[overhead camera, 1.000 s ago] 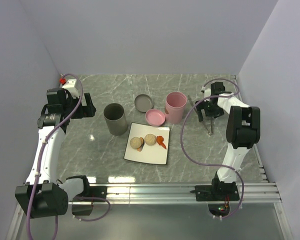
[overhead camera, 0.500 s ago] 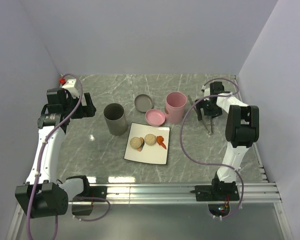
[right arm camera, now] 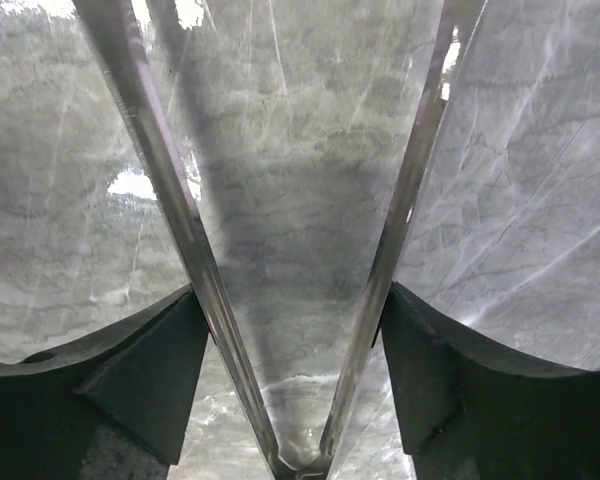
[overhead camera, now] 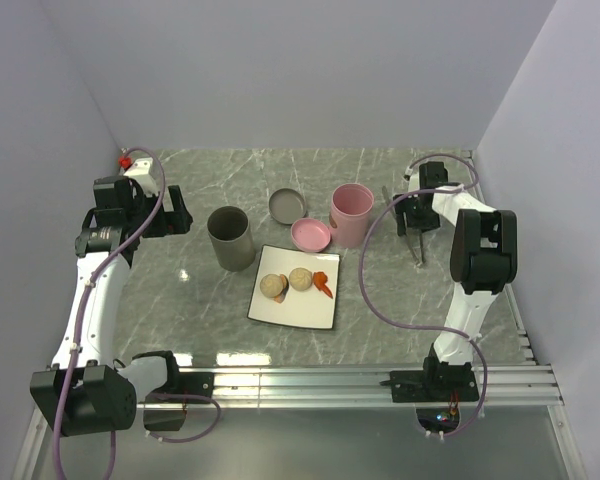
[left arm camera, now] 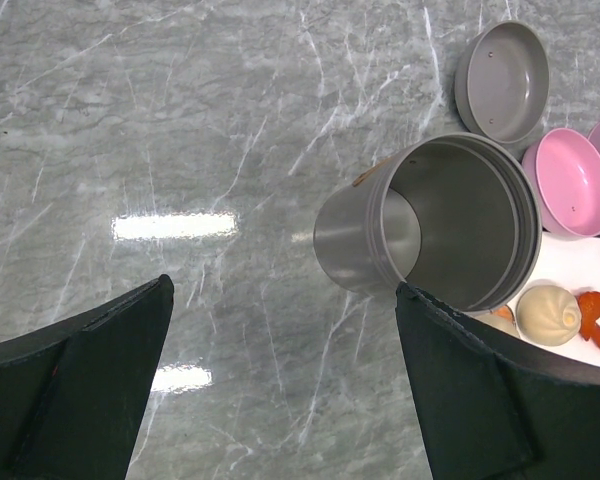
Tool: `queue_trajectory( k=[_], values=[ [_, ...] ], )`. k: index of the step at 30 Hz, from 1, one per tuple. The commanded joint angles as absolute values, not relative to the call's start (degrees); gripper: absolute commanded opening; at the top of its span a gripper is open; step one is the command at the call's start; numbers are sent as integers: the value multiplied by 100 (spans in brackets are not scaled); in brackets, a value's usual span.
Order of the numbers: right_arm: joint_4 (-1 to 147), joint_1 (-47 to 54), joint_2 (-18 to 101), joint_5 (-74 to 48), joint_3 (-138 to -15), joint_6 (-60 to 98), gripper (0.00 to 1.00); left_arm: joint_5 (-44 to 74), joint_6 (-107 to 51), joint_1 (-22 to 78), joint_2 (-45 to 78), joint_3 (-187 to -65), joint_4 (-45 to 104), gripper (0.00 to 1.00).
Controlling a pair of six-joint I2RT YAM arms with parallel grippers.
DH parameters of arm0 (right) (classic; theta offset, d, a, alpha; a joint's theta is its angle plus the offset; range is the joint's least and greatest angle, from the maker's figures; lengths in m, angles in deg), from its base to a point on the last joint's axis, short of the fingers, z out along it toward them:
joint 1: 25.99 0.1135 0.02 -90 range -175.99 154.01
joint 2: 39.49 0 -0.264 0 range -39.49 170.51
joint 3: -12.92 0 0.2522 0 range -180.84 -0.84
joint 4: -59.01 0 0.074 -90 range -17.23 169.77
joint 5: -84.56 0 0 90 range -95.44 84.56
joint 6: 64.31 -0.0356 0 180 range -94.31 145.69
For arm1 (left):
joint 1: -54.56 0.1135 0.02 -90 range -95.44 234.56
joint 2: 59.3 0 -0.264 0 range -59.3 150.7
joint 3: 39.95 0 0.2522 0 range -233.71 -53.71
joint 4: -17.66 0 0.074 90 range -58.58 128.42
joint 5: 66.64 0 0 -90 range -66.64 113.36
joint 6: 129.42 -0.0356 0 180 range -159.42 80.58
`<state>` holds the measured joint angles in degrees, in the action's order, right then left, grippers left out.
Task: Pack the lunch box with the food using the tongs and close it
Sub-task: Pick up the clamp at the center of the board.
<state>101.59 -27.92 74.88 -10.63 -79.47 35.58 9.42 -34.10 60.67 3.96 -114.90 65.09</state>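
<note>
Open-topped grey canister (left arm camera: 430, 225) on marble table (left arm camera: 180, 120), beyond wide-spread left gripper (left arm camera: 282, 290).

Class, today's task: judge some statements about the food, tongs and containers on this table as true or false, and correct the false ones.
1. All the food sits on the white plate. True.
2. The grey container lies on its side. False: it stands upright, mouth open.
3. The tongs lie between the fingers of the right pincer. True.
4. The left pincer grips the pink cup. False: it is open and empty, well apart from that cup.
</note>
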Motion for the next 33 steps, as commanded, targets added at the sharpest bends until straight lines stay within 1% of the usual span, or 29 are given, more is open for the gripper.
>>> queue_trajectory(
  k=[1,8,13,19,20,26,27,33],
  values=[
    [9861,-2740,7469,-895,-7792,3448,72,763,-3414,6054,380,-11681,6403,99],
    [9966,-2775,6942,-939,-7651,3483,66,657,-3458,6054,319,-11708,6447,99],
    [10256,-2976,6371,-1228,-7695,3580,65,420,-3563,6062,222,-11717,6517,99],
    [10906,-3284,5817,-1589,-7897,3843,65,182,-3599,6054,108,-11717,6552,99],
    [11072,-3345,5755,-1625,-7958,3939,63,156,-3599,6054,108,-11734,6561,99],
    [11793,-3600,5254,-1897,-8353,4256,62,-11,-3564,6054,143,-11884,6614,100],
    [11882,-3627,5114,-1941,-8398,4292,61,-55,-3555,6054,143,-11919,6614,99],
    [12699,-3777,4454,-2608,-8811,4634,60,-757,-3546,6054,-181,-11875,6395,99]
  ],
)
